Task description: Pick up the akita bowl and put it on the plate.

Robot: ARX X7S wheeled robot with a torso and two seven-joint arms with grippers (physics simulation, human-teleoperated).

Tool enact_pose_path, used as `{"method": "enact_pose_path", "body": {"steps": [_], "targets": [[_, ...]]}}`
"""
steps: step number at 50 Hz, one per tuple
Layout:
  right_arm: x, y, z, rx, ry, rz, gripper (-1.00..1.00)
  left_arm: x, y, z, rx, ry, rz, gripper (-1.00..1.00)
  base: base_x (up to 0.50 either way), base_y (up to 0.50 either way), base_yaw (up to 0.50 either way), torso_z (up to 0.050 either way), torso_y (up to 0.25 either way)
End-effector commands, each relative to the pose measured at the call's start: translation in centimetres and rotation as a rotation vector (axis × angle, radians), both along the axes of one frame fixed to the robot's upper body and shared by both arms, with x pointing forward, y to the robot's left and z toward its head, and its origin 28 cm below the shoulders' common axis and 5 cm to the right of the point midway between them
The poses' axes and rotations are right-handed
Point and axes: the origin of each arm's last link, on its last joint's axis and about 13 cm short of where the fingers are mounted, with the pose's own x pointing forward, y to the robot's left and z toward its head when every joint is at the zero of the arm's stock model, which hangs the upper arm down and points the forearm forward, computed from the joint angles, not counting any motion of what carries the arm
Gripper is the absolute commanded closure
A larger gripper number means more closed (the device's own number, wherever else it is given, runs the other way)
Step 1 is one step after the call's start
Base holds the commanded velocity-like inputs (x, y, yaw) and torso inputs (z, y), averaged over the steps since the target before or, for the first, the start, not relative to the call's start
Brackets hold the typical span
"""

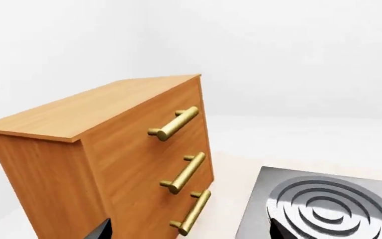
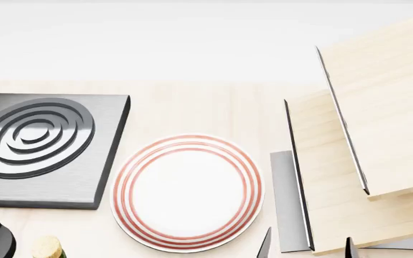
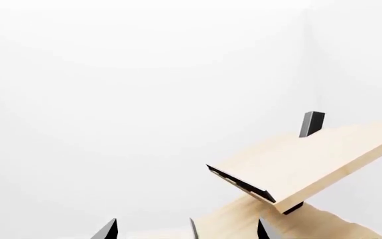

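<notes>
Head view: the right gripper (image 2: pixel 307 244) shows only two dark fingertips, spread and empty, just beside the plate (image 2: pixel 187 192); the left gripper (hardly visible) I cannot judge. No bowl shows anywhere, so reaching blind risks clipping the shelf (image 2: pixel 378 107).

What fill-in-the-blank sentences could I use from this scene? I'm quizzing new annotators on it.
1. The plate carries three thin rings coloured ____.
2. In the head view, the square stove burner lies to the ____ of the plate.
3. The wooden cabinet has ____ brass handles on its front.
4. The plate's middle is ____, with no bowl on it.

Missing words: red; left; three; bare
</notes>
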Motion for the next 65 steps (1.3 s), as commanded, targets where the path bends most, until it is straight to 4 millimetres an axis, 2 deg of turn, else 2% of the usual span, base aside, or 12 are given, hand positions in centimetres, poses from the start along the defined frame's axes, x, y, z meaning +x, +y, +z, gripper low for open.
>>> {"method": "enact_pose_path", "body": {"steps": [1,22,37,65], "targets": [[0.1,0.0,-0.1,0.0,0.005,-0.003,-1.0,-0.9,0.2,0.6,-0.075,0.125,-0.06,-1.0,0.0,0.0,0.0,0.0,0.0],[0.4,0.1,-0.6,0.001,0.024,0.004,-1.0,-0.9,1.2,0.4,-0.109,0.346,-0.04,-1.0,0.0,0.0,0.0,0.0,0.0],[0.4,0.1,-0.7,0.0,0.028,0.005,-1.0,-0.6,1.5,-1.9,-0.102,0.553,-0.034,-1.0,0.0,0.0,0.0,0.0,0.0],[0.7,0.1,-0.9,0.001,0.04,-0.003,-1.0,-0.8,1.8,-3.5,-0.122,0.694,-0.029,-1.0,0.0,0.0,0.0,0.0,0.0]]}}
